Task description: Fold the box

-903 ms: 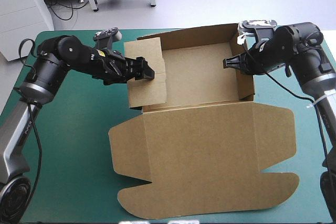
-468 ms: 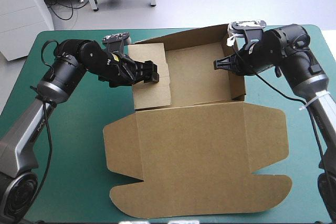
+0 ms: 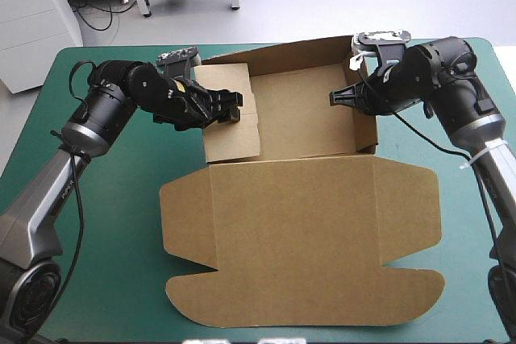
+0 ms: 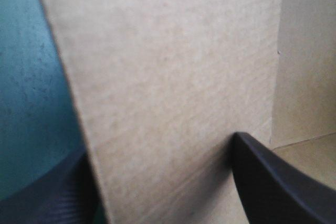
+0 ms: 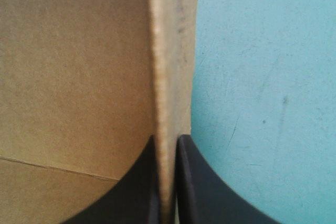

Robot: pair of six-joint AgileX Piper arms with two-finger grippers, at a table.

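The brown box [image 3: 298, 231] lies mid-table as an open tray at the far side, its lid flat toward the near edge. My left gripper [image 3: 231, 112] reaches over the tray's left wall [image 3: 232, 138]. In the left wrist view this gripper [image 4: 160, 142] is open, one finger on the teal-green side of the wall [image 4: 168, 77] and one inside the tray. At the right wall [image 3: 367, 130], my right gripper [image 3: 339, 98] is shut. The right wrist view shows its fingers [image 5: 167, 140] pinching the wall's edge [image 5: 170, 51], tray inside on one side, cover on the other.
The teal-green cover [image 3: 97, 239] shows around the box, widest at the near left and along the right edge [image 3: 476, 247]. The tray's back wall [image 3: 282, 58] stands near the table's far edge. The lid's side flaps [image 3: 181, 223] spread toward both sides.
The whole box has slid to the left and the right gripper went with it, holding the right wall. The left gripper has lowered a little at the left wall.
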